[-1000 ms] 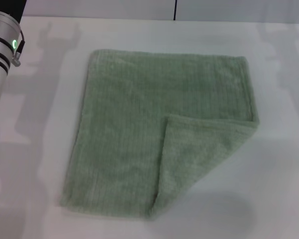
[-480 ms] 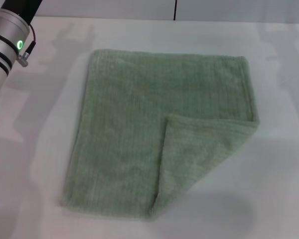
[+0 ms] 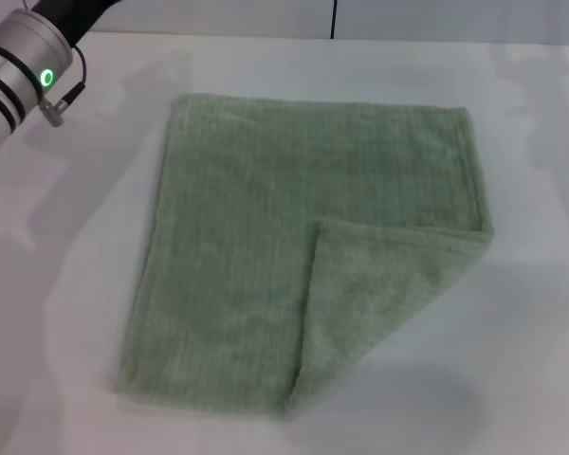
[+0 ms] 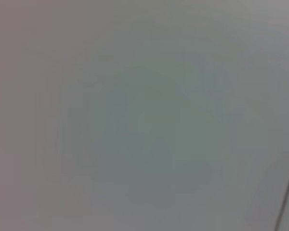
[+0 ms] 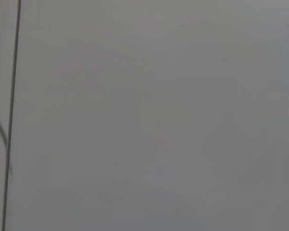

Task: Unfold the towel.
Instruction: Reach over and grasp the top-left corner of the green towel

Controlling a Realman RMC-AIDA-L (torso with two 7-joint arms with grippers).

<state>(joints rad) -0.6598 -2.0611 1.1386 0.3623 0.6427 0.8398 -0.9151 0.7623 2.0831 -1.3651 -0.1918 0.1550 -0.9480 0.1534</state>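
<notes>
The pale sage-green towel (image 3: pixel 266 237) lies flat on the white table (image 3: pixel 531 360) in the head view. Its near right corner is folded over onto the cloth as a triangular flap (image 3: pixel 379 294). Part of my left arm (image 3: pixel 24 62), silver with a green light, shows at the far left edge, well clear of the towel. Its gripper is out of view. My right arm and gripper are out of view. Both wrist views show only a blank pale surface, with no towel and no fingers.
White table surface surrounds the towel on all sides. A dark vertical seam (image 3: pixel 333 19) runs down the wall behind the table.
My left arm has come further into view at the far left corner of the head view. The towel has not moved.
</notes>
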